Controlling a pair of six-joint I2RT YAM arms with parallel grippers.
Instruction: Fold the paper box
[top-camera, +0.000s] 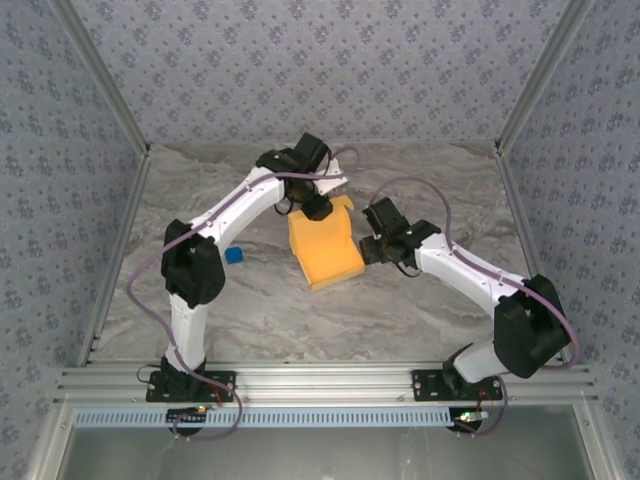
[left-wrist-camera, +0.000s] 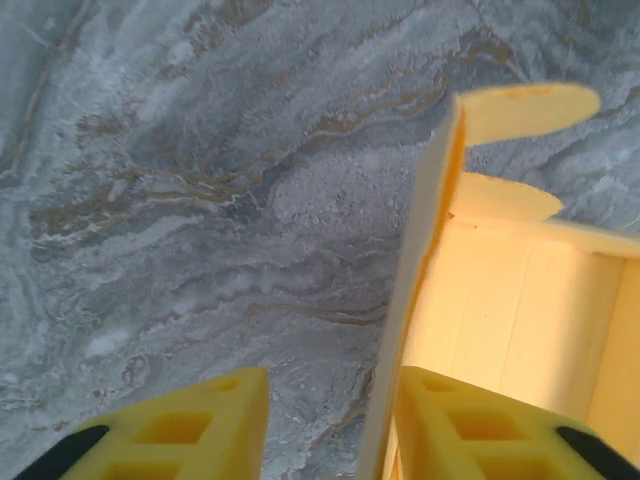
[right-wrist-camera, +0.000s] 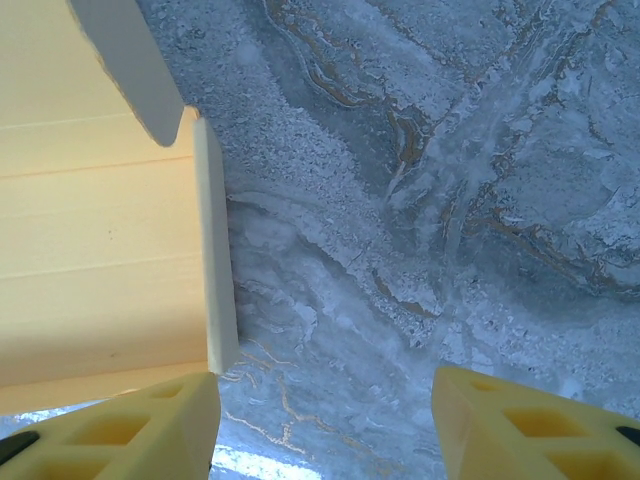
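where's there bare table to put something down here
Free: the near strip of table in front of the paper box, and the far right corner behind the right gripper. Crowded: the centre, where the left gripper and right gripper flank the box, with the blue cube to its left.

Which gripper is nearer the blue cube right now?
Left. The left gripper sits at the far edge of the box, back-right of the cube; the right gripper is beyond the box, on its right side.
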